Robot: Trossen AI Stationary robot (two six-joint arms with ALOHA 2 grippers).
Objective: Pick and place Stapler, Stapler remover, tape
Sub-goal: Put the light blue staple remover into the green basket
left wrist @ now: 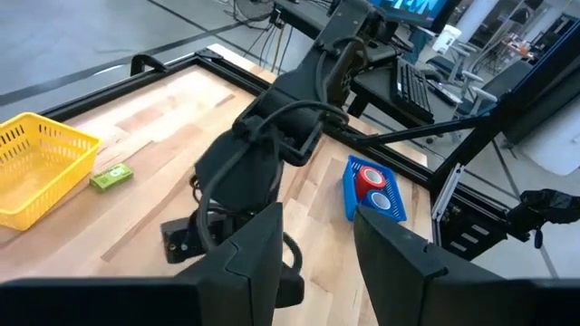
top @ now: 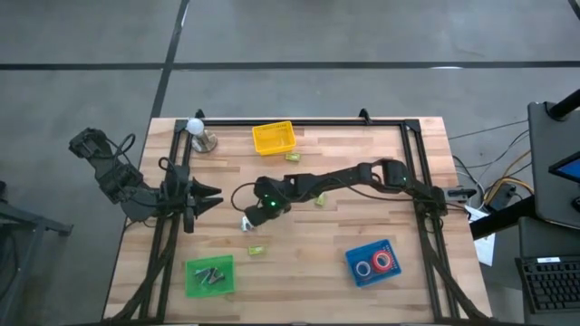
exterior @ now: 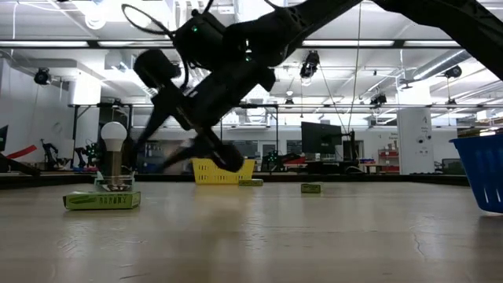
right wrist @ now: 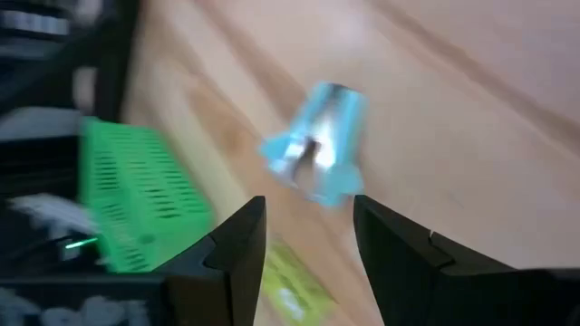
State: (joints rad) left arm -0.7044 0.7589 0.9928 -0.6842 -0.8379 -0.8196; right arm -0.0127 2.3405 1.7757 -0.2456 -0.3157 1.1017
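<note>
A robotics lab or research workshop. A wooden table (top: 317, 263) in a black metal frame (top: 299, 121) is standing on a bare grey concrete floor (top: 91, 36). Beyond it, strip lights (exterior: 330, 43) are glowing under a high ceiling, computer monitors (exterior: 318, 139) are sitting on far benches, and a keyboard (top: 551, 285) and loose cables (top: 494, 181) are lying at the right.
</note>
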